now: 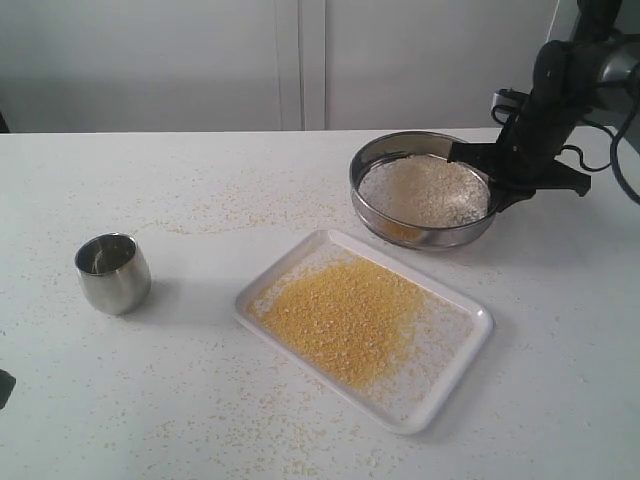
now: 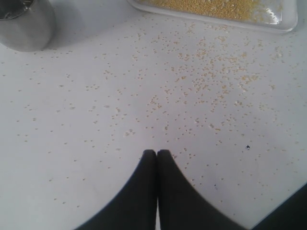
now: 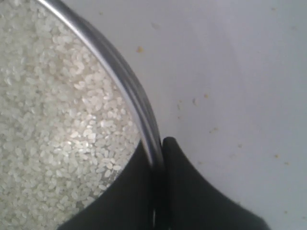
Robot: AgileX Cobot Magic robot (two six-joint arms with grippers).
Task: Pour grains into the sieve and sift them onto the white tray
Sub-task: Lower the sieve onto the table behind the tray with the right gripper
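While the right jaws are clamping the rim of the sieve [image 3: 120,72], it is staying just behind the white tray [image 1: 486,320], low at the table [image 1: 180,400]. Whitish grains [image 1: 425,190] are filling it, and yellow granules [image 1: 345,315] are lying on the tray. The left jaws are pressing together, empty. This one-sided hold is risking a tilt, which could spill the whitish grains onto the sifted pile.

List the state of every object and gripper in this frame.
sieve: off the tray, holding white rice, rim gripped.
white tray: flat on table, covered with yellow granules.
steel cup: upright, apparently empty.
left gripper: shut, empty.
right gripper: shut on the sieve rim.
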